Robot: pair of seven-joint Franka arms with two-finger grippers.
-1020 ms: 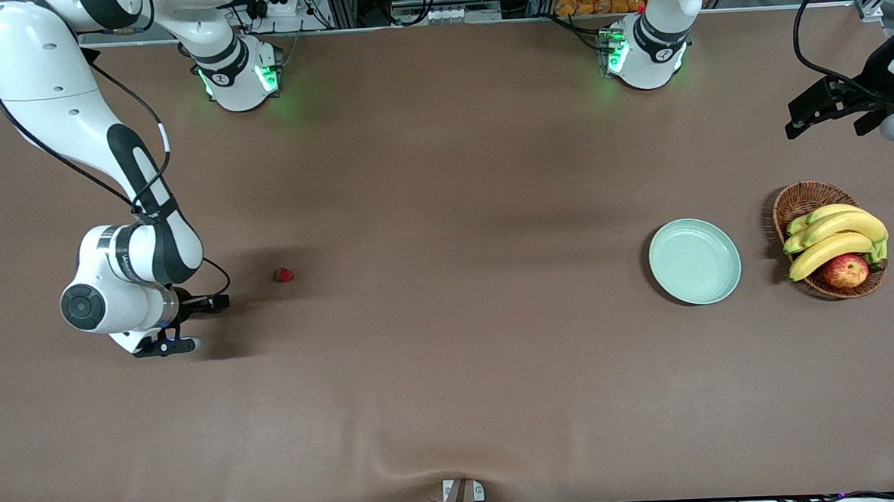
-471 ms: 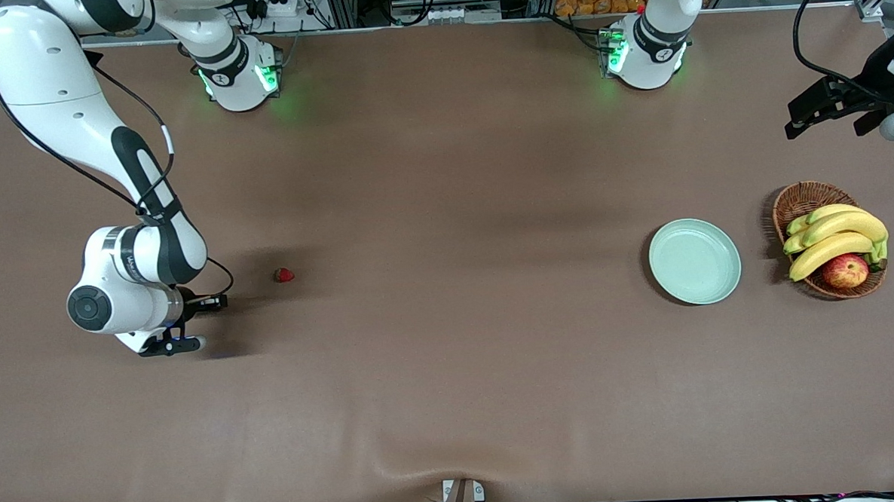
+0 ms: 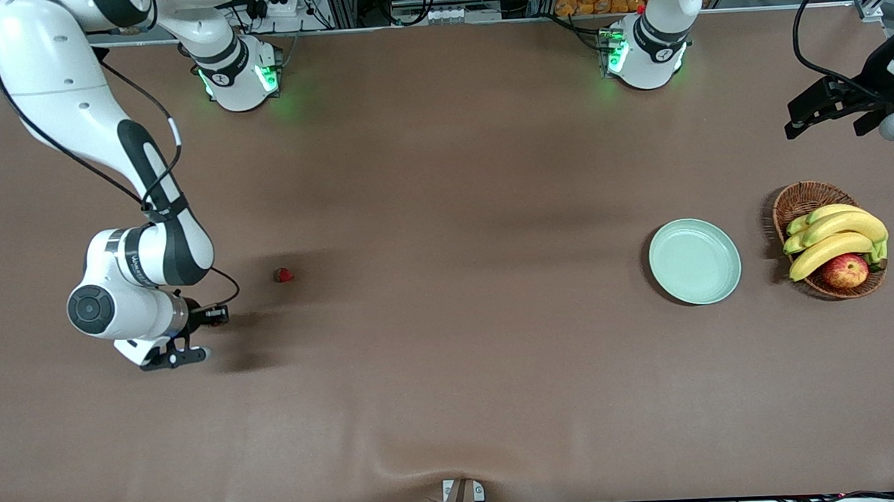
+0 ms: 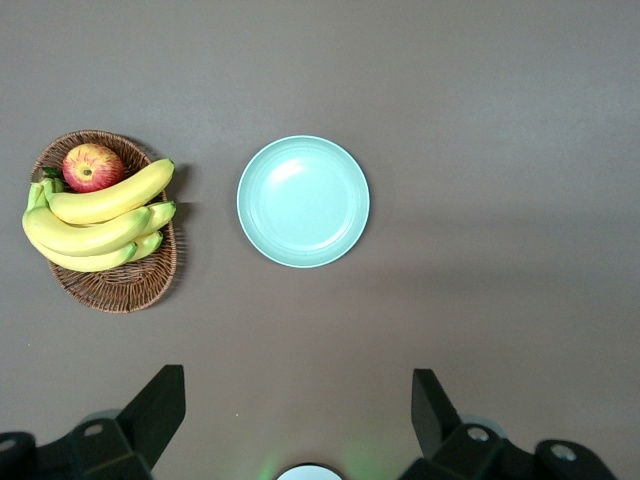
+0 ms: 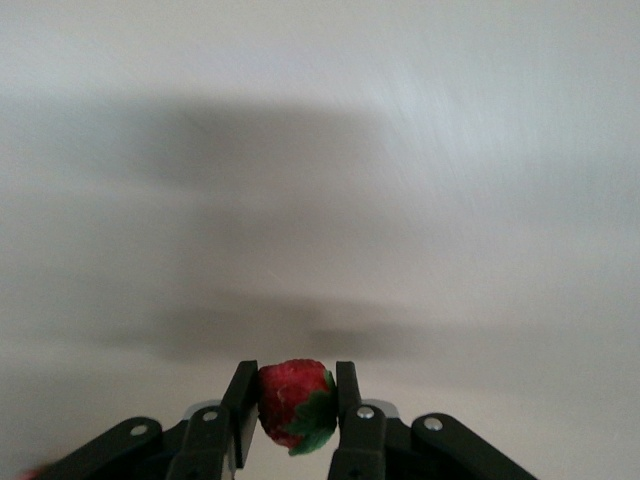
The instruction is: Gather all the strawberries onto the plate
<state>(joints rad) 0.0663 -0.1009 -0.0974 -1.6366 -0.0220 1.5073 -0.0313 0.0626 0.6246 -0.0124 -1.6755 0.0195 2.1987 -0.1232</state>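
My right gripper (image 5: 293, 388) is shut on a small red strawberry (image 5: 288, 402) with a green leafy top and holds it just above the table at the right arm's end (image 3: 185, 342). A second strawberry (image 3: 283, 275) lies on the table beside that gripper, toward the middle. A third strawberry is out of view. The pale mint-green plate (image 3: 694, 260) sits empty toward the left arm's end and also shows in the left wrist view (image 4: 303, 201). My left gripper (image 4: 300, 388) is open and empty, and waits high over the left arm's end of the table (image 3: 797, 119).
A brown wicker basket (image 3: 801, 198) with bananas (image 3: 839, 235) and a red-yellow apple (image 3: 845, 270) stands beside the plate at the left arm's end. It also shows in the left wrist view (image 4: 120, 292). The brown table cover (image 3: 452, 371) has a ripple at its front edge.
My right gripper has shifted a little toward the front camera with its wrist turning. The strawberry on the table and the left arm have not moved.
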